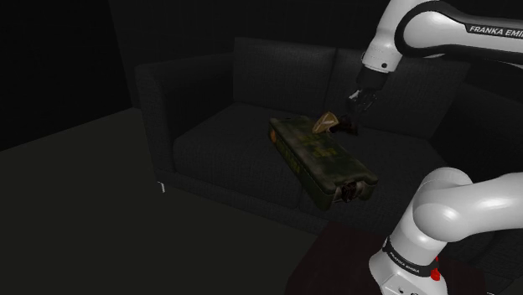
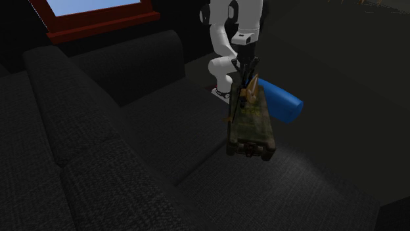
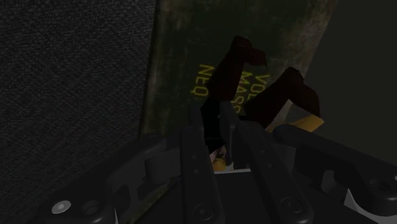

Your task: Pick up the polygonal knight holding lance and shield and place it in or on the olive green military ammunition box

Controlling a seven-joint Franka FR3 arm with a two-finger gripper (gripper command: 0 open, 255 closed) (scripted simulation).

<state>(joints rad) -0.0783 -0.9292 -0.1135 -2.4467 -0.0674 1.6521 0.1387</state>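
Observation:
The olive green ammunition box [image 1: 323, 159] lies flat on a dark sofa seat, its yellow lettering plain on the lid [image 3: 184, 63]. My gripper [image 1: 356, 113] hangs over the box's far end, shut on the knight [image 1: 327, 124], a small tan and dark red-brown figure. In the wrist view the knight's dark limbs [image 3: 254, 89] stick out past my fingertips [image 3: 194, 146] over the lid. In the second exterior view the gripper [image 2: 246, 72] holds the knight [image 2: 251, 88] just above the box [image 2: 251, 128]. Whether the figure touches the lid I cannot tell.
The sofa [image 1: 218, 142] has a tall backrest and an armrest on the shoulder view's left. A blue cushion-like thing [image 2: 284, 102] lies beside the box near the arm's base. A red-framed window [image 2: 98, 13] sits beyond the sofa's other armrest. Dim floor spreads in front of the sofa.

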